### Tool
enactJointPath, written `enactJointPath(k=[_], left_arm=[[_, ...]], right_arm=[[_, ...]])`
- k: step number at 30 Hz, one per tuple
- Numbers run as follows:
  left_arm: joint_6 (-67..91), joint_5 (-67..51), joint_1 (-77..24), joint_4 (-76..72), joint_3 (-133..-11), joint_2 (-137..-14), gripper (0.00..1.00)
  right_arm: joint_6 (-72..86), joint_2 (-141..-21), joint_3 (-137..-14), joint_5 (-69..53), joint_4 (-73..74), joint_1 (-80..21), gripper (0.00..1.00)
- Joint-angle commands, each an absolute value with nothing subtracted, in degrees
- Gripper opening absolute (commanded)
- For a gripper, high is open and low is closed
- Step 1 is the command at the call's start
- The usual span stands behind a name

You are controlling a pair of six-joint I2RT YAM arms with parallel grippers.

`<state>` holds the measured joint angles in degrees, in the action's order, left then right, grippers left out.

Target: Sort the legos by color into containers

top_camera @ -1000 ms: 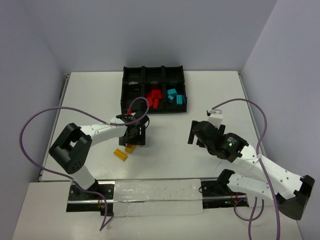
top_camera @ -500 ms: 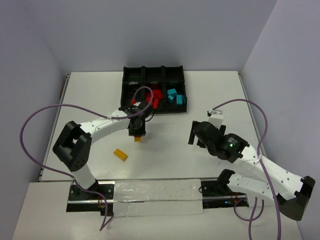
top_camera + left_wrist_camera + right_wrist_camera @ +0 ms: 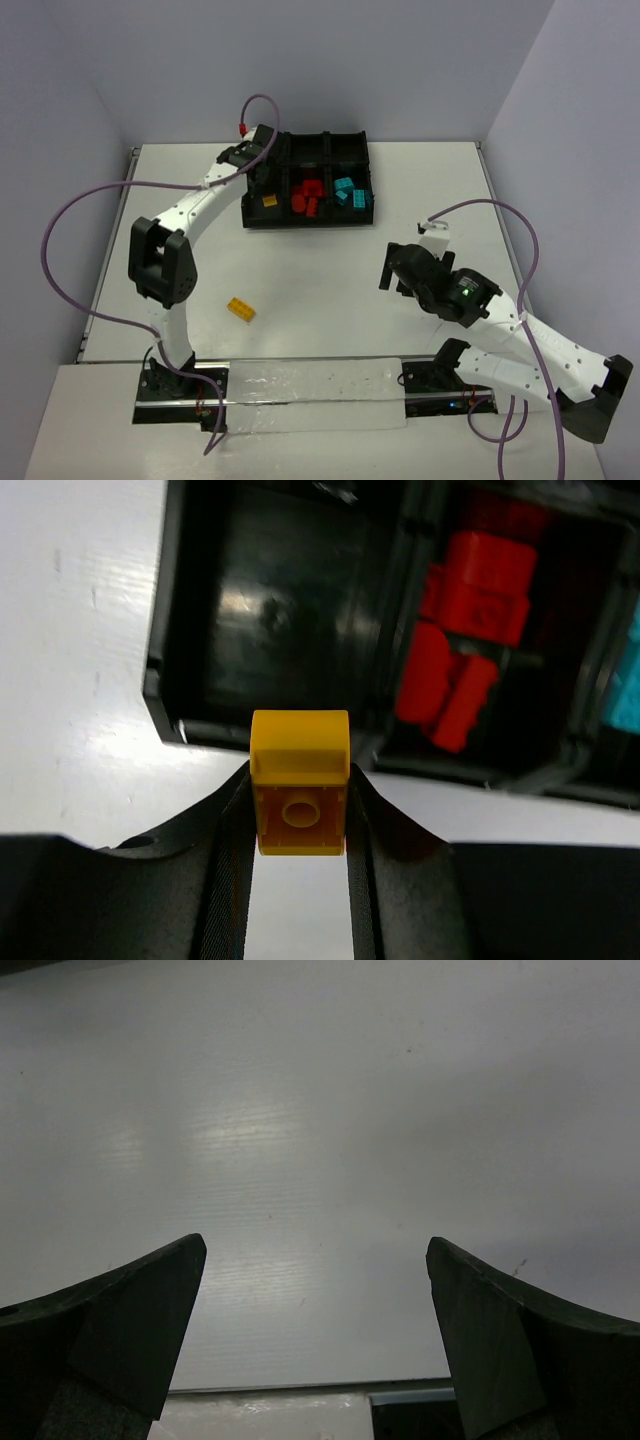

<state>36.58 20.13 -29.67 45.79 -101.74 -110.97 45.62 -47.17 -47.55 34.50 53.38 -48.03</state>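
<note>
Left gripper [image 3: 298, 780] is clamped on 1 yellow brick [image 3: 299, 795], pinched between both fingers above the near wall of the black tray [image 3: 172, 600]. An empty compartment lies just beyond the fingertips, red bricks [image 3: 470, 630] to their right, and teal bricks [image 3: 346, 190] further right. A second yellow brick [image 3: 240, 309] lies on the table [image 3: 330, 270], well behind this hand. Right gripper [image 3: 315, 1330] hangs with fingers wide apart, holding nothing.

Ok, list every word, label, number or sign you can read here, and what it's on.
None can be read: the yellow lego in the left gripper, the black tray and the table show no text.
</note>
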Motion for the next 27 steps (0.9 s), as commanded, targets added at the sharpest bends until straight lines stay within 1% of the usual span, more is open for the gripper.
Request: enactJointPath(k=[1,2,3,4,5,7,8,9,13,15,17,20,22,23,26,27], left_arm=[[36.3,20.6,-26.3,44.6,-108.4,-116.3,0.00],[36.5,20.5,-25.7,44.6,-109.7,-118.0,0.02],[36.7,20.6,-25.3,45.0,-111.3,-118.9,0.07],[37.1,20.8,-24.9,45.7,-113.0,-120.1,0.15],[37.4,20.9,-24.6,46.3,-114.0,-121.0,0.26],[37.7,21.4,-24.3,46.6,-115.2,-121.4,0.85],[37.6,21.6,-24.2,46.6,-115.4,-121.4,0.98],[37.5,21.7,-24.2,46.5,-115.5,-121.2,0.99],[37.9,22.6,-24.3,46.9,-114.1,-118.8,0.99],[39.6,24.1,-24.7,47.3,-110.6,-113.9,0.99],[41.3,25.6,-25.2,47.4,-103.7,-109.6,0.99],[46.5,27.9,-26.4,47.6,-92.8,-98.8,0.94],[53.5,29.4,-27.3,48.8,-83.4,-93.3,0.90],[57.0,30.3,-27.9,49.8,-80.1,-91.2,0.89],[70.3,32.6,-32.7,54.3,-70.7,-83.9,0.92],[71.5,32.7,-33.3,55.3,-68.4,-83.3,0.93]], right_arm=[[47.0,-46.4,-48.7,37.1,54.6,-48.5,0.99],[47.0,-46.4,-48.7,37.1,54.8,-48.6,0.99],[47.0,-46.4,-48.7,37.1,54.8,-48.6,0.99],[47.1,-46.4,-48.7,37.1,55.0,-48.5,0.99],[47.2,-46.3,-48.8,37.1,55.1,-48.5,0.99],[47.2,-46.2,-49.0,37.1,55.3,-48.5,0.99],[47.3,-46.1,-49.0,37.0,55.4,-48.5,0.99],[47.4,-46.1,-49.0,37.0,55.5,-48.5,0.99],[47.6,-45.7,-49.0,37.0,55.5,-48.6,0.99],[47.7,-45.7,-48.7,36.9,55.5,-48.7,0.99],[47.7,-45.7,-48.6,36.7,55.3,-48.7,0.99],[47.4,-45.7,-48.2,36.2,54.2,-48.7,0.99],[47.1,-46.0,-47.5,35.5,52.8,-48.8,0.99],[46.9,-46.2,-47.3,35.2,52.2,-48.8,0.99],[46.5,-47.9,-47.1,34.3,50.3,-49.3,0.99],[46.5,-48.3,-47.1,34.1,49.9,-49.5,0.99]])
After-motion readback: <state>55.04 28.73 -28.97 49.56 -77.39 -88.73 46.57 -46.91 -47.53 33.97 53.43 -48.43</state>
